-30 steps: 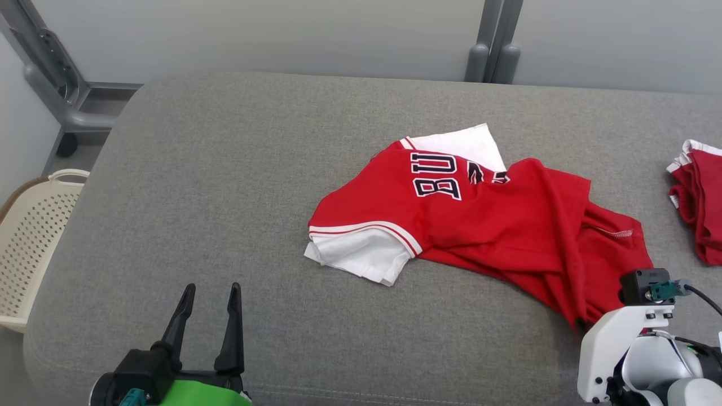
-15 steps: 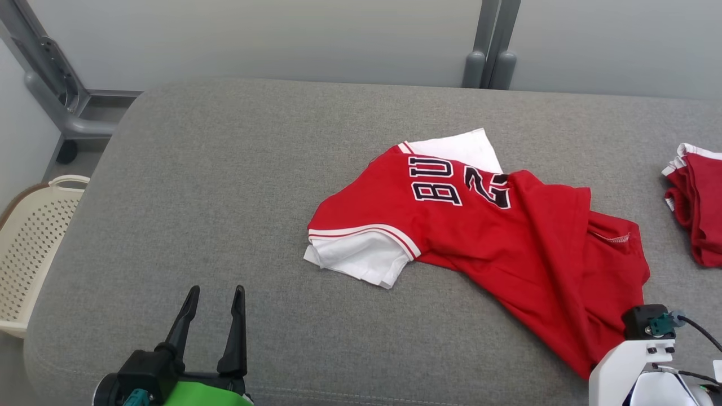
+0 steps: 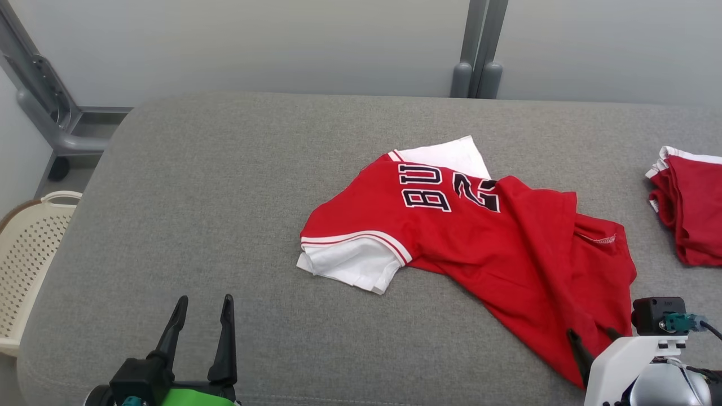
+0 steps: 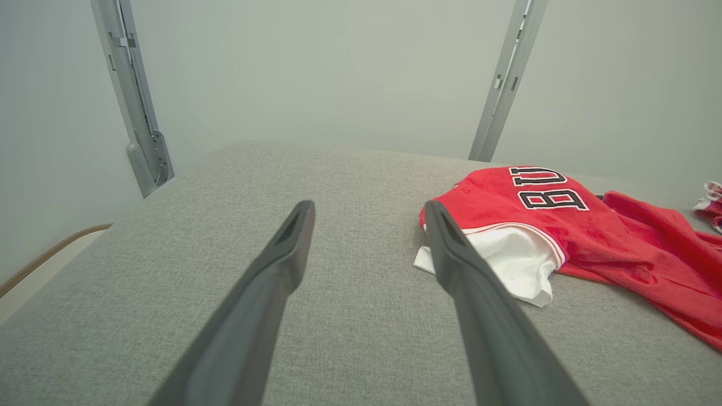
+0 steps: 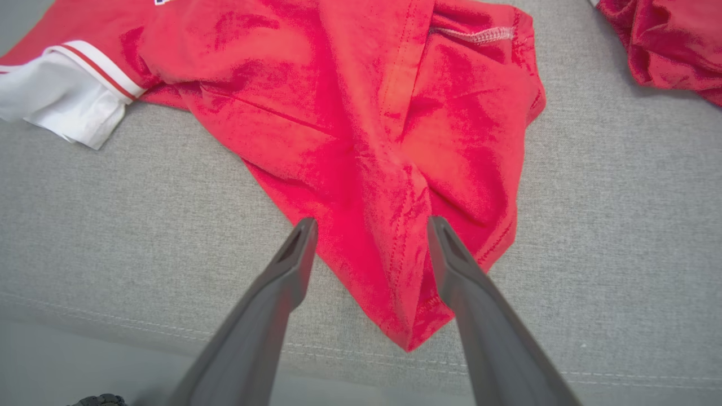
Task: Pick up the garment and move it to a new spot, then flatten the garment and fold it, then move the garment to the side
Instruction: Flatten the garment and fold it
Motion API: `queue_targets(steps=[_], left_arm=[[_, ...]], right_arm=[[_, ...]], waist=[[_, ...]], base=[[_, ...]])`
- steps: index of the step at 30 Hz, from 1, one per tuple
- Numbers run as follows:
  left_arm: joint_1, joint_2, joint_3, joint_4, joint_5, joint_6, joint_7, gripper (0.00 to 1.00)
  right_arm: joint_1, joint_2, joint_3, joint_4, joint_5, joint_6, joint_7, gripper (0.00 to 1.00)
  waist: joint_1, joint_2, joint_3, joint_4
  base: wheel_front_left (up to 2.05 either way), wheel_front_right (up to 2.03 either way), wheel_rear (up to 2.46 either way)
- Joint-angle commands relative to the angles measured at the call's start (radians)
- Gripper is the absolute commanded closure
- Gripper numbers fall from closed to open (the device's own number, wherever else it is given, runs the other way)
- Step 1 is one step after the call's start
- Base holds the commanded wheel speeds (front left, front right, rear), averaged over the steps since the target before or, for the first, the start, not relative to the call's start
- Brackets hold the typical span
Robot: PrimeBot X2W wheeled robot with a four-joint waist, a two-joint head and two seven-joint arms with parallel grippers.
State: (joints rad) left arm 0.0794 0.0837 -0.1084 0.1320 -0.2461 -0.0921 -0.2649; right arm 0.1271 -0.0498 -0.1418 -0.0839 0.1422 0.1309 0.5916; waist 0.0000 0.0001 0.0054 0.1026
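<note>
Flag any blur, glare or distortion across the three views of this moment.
Head view: even soft light, red jersey lettering crisp; left wrist view: wide-angle tilts the wall posts, left gripper slightly soft near lens; right wrist view: jersey red oversaturated, grey cushion weave sharp.

Work surface: wide grey woven-fabric cushion (image 3: pixel 197 225) with rounded corners and a stitched seam (image 5: pixel 564 376) along its near edge, evenly lit by soft diffuse light with only faint shadows. Behind its far edge: plain matte pale grey wall (image 3: pixel 254 45), with a pair of grey metal uprights (image 3: pixel 479 56) standing close together right of centre; a slanted grey metal frame (image 3: pixel 42 107) stands off the far left corner, with a dark caster (image 3: pixel 58 168) at its foot on the pale floor (image 3: pixel 79 169). Off the left edge, lower down: cream perforated plastic basket (image 3: pixel 28 254) with a brown rim.
</note>
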Motion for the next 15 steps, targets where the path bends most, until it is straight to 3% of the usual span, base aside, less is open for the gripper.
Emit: queue_targets(steps=[1,9,15], left_arm=[[0.015,0.009,0.004,0.005,0.002,0.005,0.001,0.0],[0.026,0.0,0.034,0.006,-0.03,0.072,0.05,0.0],[0.033,0.014,0.058,0.016,-0.044,0.086,0.054,0.0]], right_arm=[[-0.006,-0.001,0.005,0.004,0.016,-0.001,-0.024,0.0],[-0.028,-0.001,0.039,0.099,0.01,0.0,-0.349,0.0],[-0.059,-0.002,0.054,0.157,0.013,0.0,-0.506,0.0]], waist=[[0.0,-0.0001,-0.01,-0.005],[0.0,-0.0001,-0.05,-0.02],[0.0,-0.0001,-0.075,-0.032]], base=[[0.0,0.0,0.0],[0.0,0.0,0.0],[0.0,0.0,0.0]])
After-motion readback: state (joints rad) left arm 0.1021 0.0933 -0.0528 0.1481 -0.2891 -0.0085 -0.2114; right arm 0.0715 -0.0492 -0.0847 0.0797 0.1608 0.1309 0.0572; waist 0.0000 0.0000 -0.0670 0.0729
